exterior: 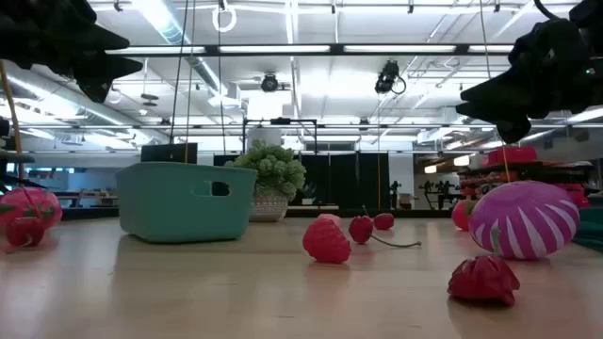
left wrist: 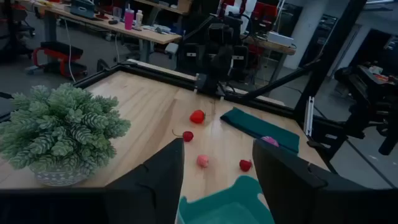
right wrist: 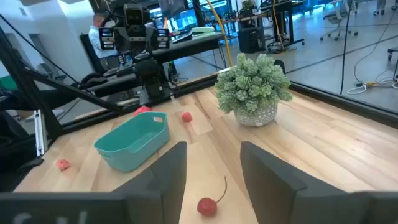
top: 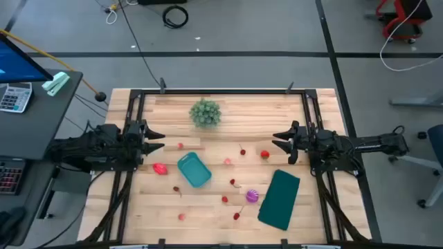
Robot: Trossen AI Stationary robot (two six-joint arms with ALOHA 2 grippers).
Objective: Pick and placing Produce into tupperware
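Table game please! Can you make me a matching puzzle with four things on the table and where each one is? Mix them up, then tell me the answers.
Things:
1. tub
2. plant
3. purple ball
4. green slab

Places:
A. at the far edge of the table, in the middle
B. touching nothing, between the two arms, a bit nearer the left one
C. on the right arm's side, near the front
D. just beside the slab's left edge

Pairs: 1-B, 2-A, 3-D, 4-C
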